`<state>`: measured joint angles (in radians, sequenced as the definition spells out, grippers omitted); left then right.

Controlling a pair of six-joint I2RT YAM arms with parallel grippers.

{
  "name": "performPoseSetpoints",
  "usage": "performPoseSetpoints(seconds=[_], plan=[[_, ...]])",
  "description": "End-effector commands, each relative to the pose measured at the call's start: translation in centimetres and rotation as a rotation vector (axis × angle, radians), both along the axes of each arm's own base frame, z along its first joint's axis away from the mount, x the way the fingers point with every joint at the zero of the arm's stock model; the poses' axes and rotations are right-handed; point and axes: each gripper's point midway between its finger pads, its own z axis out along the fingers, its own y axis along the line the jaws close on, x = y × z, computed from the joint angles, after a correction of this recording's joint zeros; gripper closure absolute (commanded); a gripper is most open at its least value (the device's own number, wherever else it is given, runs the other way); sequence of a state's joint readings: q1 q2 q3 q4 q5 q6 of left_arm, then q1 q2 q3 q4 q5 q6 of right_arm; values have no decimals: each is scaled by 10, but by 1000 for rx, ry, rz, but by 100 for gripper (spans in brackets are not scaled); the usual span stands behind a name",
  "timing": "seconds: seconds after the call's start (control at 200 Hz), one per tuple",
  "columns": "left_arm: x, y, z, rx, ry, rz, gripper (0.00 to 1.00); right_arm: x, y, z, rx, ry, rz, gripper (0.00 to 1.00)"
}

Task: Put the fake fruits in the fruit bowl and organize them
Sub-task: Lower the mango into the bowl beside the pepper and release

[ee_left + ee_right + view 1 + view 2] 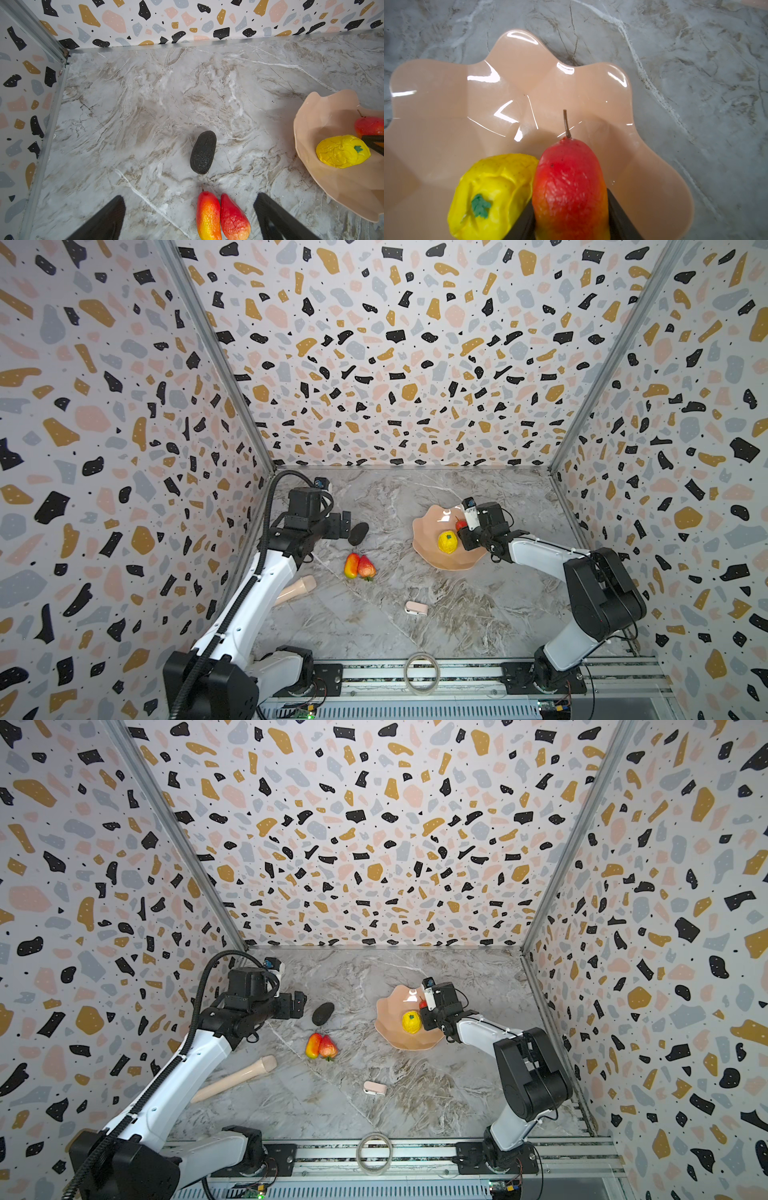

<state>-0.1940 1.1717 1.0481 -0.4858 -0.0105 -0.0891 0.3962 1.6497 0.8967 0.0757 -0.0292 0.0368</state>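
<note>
Fruit bowl (430, 529) stands on the surface (415, 635), right of centre. Within its rim are the yellow citrus (447, 542) and a mango (569, 187), touching. My right jaws clamp that mango on both flanks. The black oval (358, 533), second mango (351, 565) and strawberry (366, 567) lie outside the bowl, the last two touching. My left jaws stand wide apart, empty, beside the black oval.

Marble table (415, 497): bowl (428, 526); black oval (358, 533); mango (351, 565); strawberry (366, 567); long beige tube; perhaps clip (416, 608).

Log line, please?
right gripper: holds mango in fruit bowl | citrus: in bowl | left gripper: open | black fruit, second mango, strawberry: on table
</note>
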Motion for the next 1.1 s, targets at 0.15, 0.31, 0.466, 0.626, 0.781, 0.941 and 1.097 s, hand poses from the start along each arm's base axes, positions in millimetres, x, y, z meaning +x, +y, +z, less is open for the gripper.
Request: performPoseSetpoints(seconds=[0.15, 0.31, 0.466, 0.626, 0.781, 0.941, 1.097], plan=[[8, -9, 21, -24, -61, -25, 0, 1, -3, -1, -3, -2, -14, 50], [9, -10, 21, -26, -62, -28, 1, 2, -3, 0, -6, -4, -13, 46], [10, -12, 22, -30, -64, -34, 0, 2, -3, 1, -6, -7, -11, 44], [9, -11, 22, -28, -64, -34, 0, 2, -4, 8, -14, -17, -14, 44], [8, -11, 21, -26, -62, -31, 0, 3, -7, 37, -60, -74, -20, 27], [8, -12, 23, -29, -69, -34, 1, 4, 4, 81, -97, -157, 7, 1], [7, -11, 25, -27, -75, -31, 1, -5, 56, 113, -77, -217, 143, 1]])
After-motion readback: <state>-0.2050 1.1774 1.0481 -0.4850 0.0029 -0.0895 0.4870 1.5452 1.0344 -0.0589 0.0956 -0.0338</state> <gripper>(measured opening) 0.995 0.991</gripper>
